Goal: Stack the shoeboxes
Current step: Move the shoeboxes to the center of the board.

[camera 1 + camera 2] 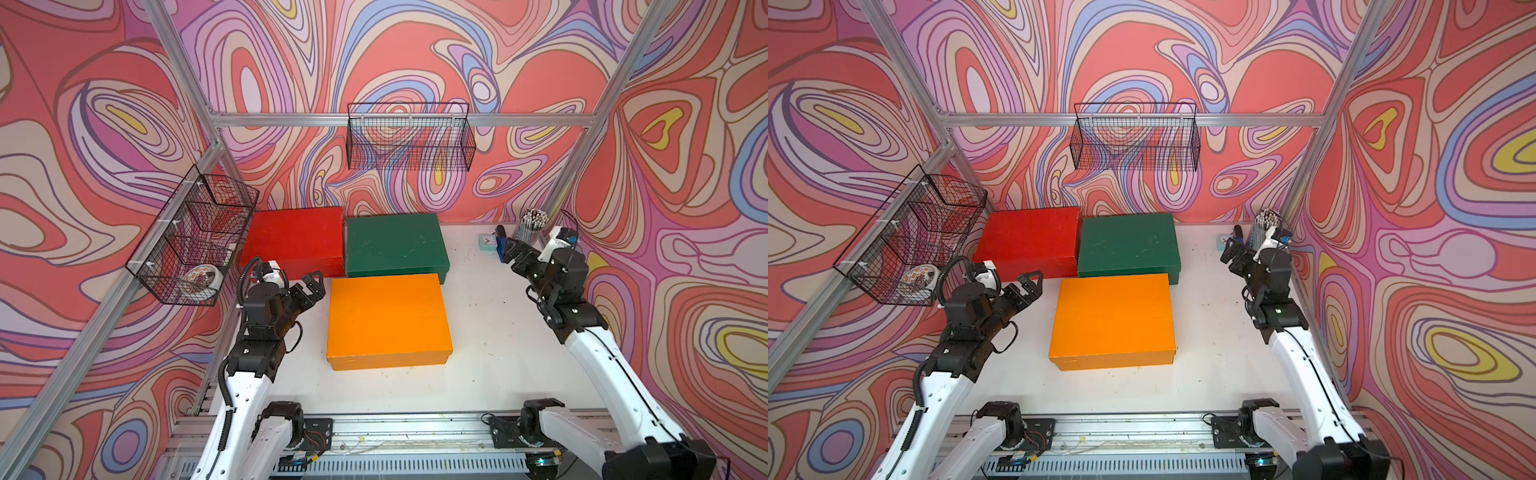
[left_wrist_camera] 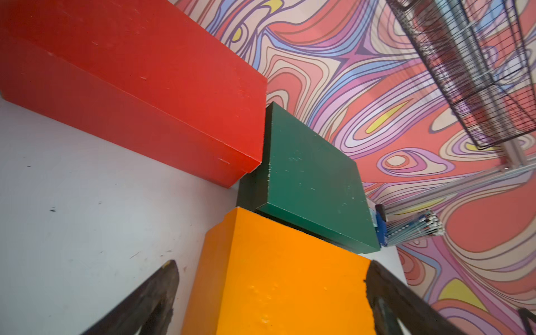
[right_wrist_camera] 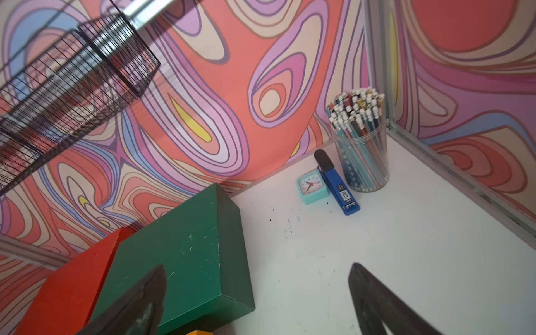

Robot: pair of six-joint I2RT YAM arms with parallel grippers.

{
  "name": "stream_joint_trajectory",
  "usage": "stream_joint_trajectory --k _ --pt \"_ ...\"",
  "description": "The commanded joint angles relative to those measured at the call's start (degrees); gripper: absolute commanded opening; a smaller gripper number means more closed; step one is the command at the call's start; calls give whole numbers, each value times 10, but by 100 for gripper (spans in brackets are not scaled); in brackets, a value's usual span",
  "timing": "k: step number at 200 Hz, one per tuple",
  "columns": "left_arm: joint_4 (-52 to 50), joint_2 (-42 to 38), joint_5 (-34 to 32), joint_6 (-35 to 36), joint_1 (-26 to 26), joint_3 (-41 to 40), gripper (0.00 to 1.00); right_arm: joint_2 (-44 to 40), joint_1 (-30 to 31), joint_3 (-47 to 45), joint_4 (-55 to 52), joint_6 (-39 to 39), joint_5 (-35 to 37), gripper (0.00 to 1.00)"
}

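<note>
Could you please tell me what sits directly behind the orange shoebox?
The green shoebox, with the red shoebox beside it. The orange shoebox hides part of the green one's front.

We see painted cardboard: the orange box (image 1: 388, 320) thickly coated and pimpled with a slight sheen, the green box (image 1: 395, 243) matt and scratched pale, the red box (image 1: 295, 239) matt, all on a smooth, scuffed white table (image 1: 498, 332), with a black metal-wire basket (image 1: 409, 137) at upper centre.

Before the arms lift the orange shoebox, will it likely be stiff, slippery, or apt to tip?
The orange shoebox is probably stiff: its edges look straight and its lid flat. Its painted faces look smooth, so it may slip under a squeeze. It sits flat and low on the table, so tipping seems unlikely.
</note>
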Motion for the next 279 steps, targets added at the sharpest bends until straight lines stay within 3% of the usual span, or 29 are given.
stream_joint_trajectory --k 1,18,39,61,94,115,137,167,184,218,279 --pt "33 34 92 -15 3 19 100 84 2 29 -51 9 -83 99" --pt "29 93 137 -8 2 45 100 135 9 18 -20 14 -106 99" --pt "13 178 175 1 2 77 100 187 11 65 -75 5 -123 98" --pt "-5 256 212 11 -3 111 100 196 12 53 -60 5 -152 98" --pt "-8 298 220 7 -22 129 98 206 12 53 -47 10 -165 98" --pt "10 315 157 11 -62 146 99 238 13 84 -37 19 -161 98" --pt "-20 386 103 37 -101 226 96 286 16 123 -43 12 -153 93" --pt "-101 473 8 53 -110 317 93 336 17 149 -36 9 -140 93" --pt "-110 509 13 79 -112 353 92 369 17 174 -34 5 -146 92" --pt "-115 530 -40 87 -114 366 91 435 21 219 -34 -7 -157 89" --pt "-86 574 13 91 -114 370 90 474 30 242 -15 -2 -198 88"
